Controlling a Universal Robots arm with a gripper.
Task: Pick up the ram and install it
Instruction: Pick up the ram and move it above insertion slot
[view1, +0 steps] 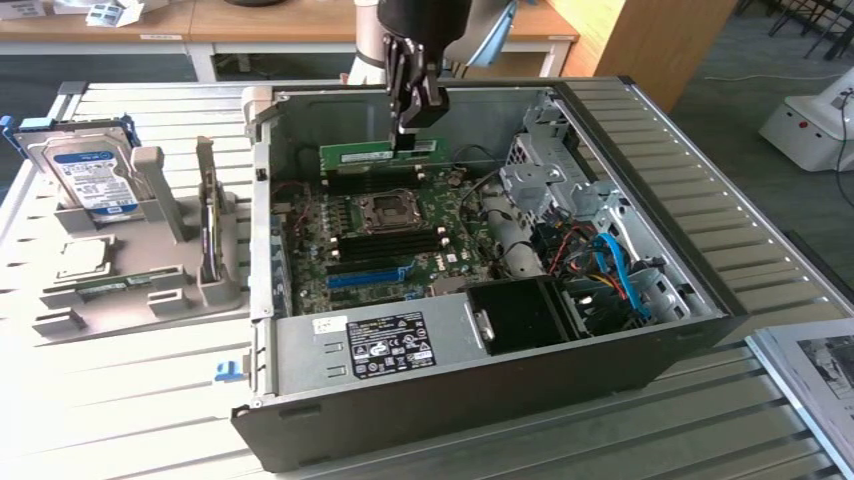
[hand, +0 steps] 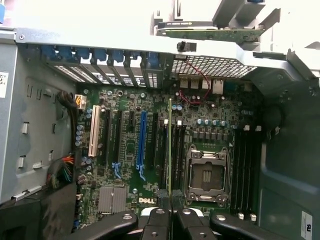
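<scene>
Well off to the exterior view's left of the gripper, a grey holder (view1: 147, 275) on the slatted table (view1: 134, 400) carries a blue-labelled hard drive (view1: 87, 178) standing upright. Nearer in stands the left wall of the open computer case (view1: 263, 200). Between that wall and the tool the motherboard (view1: 320, 230) lies bare, so there is free room above it on that side.

The gripper (view1: 416, 118) hangs straight down inside the case. Its fingers (hand: 161, 220) are pinched nearly together on the top edge of the ram (view1: 380, 156), gripping toward one end, so most of the green stick juts out to the exterior view's left.

In the wrist view the ram (hand: 170, 145) runs edge-on directly below the tool, lined up along the black memory slots (hand: 178, 150) just beside the CPU socket (hand: 206, 172) — whether it touches a slot I cannot tell.

To the exterior view's right of the tool, the metal drive cage (view1: 547, 170) and blue cables (view1: 617, 270) crowd that side of the case.
</scene>
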